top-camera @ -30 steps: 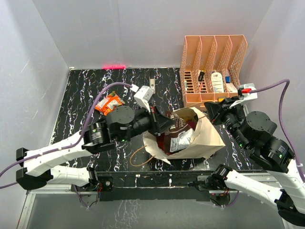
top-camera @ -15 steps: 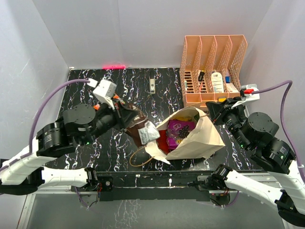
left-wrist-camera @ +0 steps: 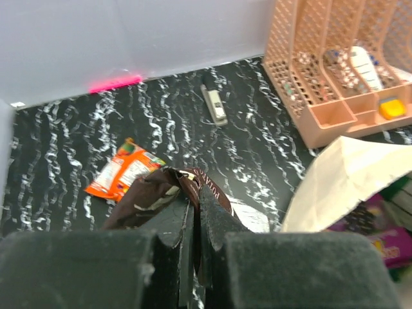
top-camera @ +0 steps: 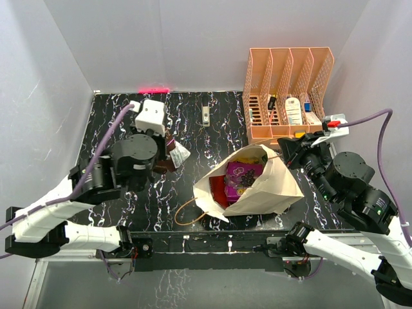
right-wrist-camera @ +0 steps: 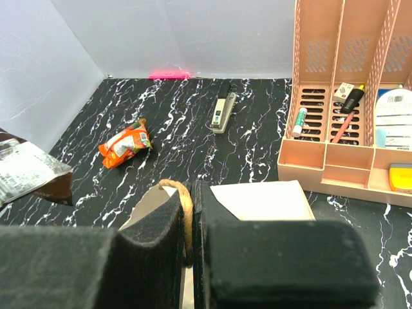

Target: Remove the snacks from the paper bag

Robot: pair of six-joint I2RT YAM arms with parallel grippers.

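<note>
Now left gripper (left-wrist-camera: 195,195) is hauling its pinched crinkly brown packet (left-wrist-camera: 148,201) away from the paper bag (top-camera: 277,185); right gripper (right-wrist-camera: 188,194) is pinching the cord handle (right-wrist-camera: 172,185).

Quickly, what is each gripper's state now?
Left gripper: closed, holding the dark brown snack packet.
Right gripper: closed on the cord handle of the paper bag.

text: none legible | dark brown packet (left-wrist-camera: 143,201): print too blurred

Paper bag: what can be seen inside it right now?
A purple packet and a red item show in the open mouth of the paper bag. Anything deeper is hidden by its cream wall.
</note>
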